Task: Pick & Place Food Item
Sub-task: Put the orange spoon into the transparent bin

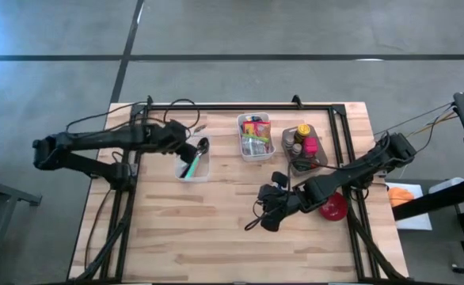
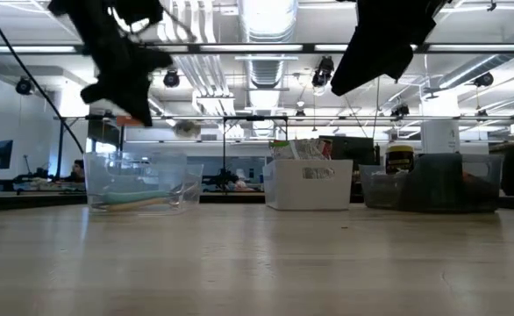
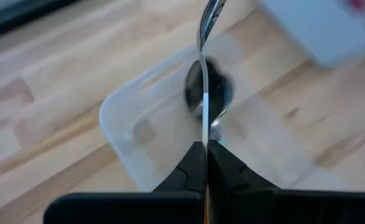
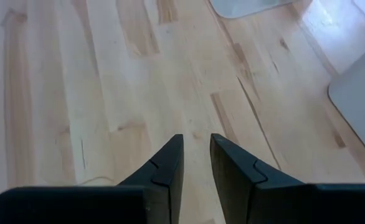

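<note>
My left gripper [image 1: 191, 149] hovers over a clear tub [image 1: 192, 168] of utensils at the table's left centre and is shut on a metal spoon [image 3: 203, 81]. Coloured food packets [image 1: 256, 131] stand in a white box [image 1: 255, 150] at the far middle. A third tub [image 1: 305, 150] to its right holds jars and a pink thing. My right gripper [image 1: 265, 222] hangs above bare wood right of centre, fingers a narrow gap apart with nothing between them [image 4: 197, 140]. A red bowl [image 1: 332, 206] sits beside that arm. My left gripper pinches the spoon's thin handle [image 3: 204, 134] between its two fingertips. The fingers slant down from the table's left side, and the spoon sticks out beyond them, seen edge-on. It is lifted clear, above the clear tub [image 3: 139, 118].
The three tubs stand in a row along the far half of the table; a green utensil [image 1: 191, 168] lies in the clear one. A black frame rail [image 1: 240, 105] runs along the far edge and sides. The near half is bare wood [image 1: 200, 237].
</note>
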Motion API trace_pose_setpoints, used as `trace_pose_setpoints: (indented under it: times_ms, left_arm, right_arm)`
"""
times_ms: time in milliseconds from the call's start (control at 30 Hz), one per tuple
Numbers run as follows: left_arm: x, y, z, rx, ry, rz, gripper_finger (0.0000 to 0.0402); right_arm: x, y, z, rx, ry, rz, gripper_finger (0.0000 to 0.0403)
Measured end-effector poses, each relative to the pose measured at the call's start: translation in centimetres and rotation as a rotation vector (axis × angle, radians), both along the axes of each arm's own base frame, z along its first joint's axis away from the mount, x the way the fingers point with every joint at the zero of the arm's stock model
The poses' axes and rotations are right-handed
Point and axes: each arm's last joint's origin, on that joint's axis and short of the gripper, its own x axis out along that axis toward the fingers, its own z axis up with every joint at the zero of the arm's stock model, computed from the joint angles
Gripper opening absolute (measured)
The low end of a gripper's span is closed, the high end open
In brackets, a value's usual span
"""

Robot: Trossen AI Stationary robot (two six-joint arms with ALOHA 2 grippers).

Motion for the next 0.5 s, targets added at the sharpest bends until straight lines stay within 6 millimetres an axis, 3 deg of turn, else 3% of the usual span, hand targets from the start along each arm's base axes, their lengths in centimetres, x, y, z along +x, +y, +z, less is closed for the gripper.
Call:
trace_pose_setpoints:
  times_ms: [233, 500]
  left_arm:
    - [0.1, 0.0, -4.0, -0.098, -0.029, 0.043, 0.0000]
    - [0.0, -0.6, -6.3, -0.172, -0.123, 0.112, 0.0000]
  right_arm:
    - [0.0, 0.0, 0.0, -0.049, 0.012, 0.054, 0.0077]
    - [0.0, 0.0, 0.0, -0.086, 0.021, 0.098, 0.0077]
